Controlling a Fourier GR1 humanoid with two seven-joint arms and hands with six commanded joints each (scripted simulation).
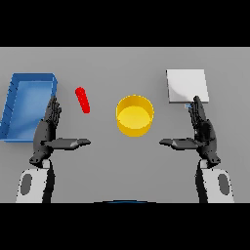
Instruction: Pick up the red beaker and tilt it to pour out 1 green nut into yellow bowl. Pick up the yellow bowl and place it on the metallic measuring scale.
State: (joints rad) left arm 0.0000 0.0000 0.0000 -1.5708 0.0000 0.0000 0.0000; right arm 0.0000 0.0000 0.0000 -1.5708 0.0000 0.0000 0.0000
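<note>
Head view, looking down on the grey table (107,166): the red beaker (83,99) sits left of the frame's centre, a narrow red shape seen slanting, its upper end a little further left than its lower end. Whether it stands or lies cannot be told from this angle, and nothing of its contents shows. It touches nothing around it.

Right of the beaker, near the middle of the frame, stands the yellow bowl (135,115), round and upright, its inside showing plain yellow. Beaker and bowl are near each other but apart.

Further out, in the upper right of the frame, lies the scale (187,85), a pale square plate with a small blue mark at its lower edge. In the upper left lies a blue tray (14,108) with raised walls, its long side running away from the viewer.

The left hand (47,132) hovers at the lower left, beside the tray's near corner, fingers straight and pointing up the frame, thumb stretched out toward the centre, holding nothing. The right hand (203,132) mirrors it at the lower right, spread wide and empty, fingertips reaching the lower edge of the scale in the picture, thumb pointing toward the centre.
</note>
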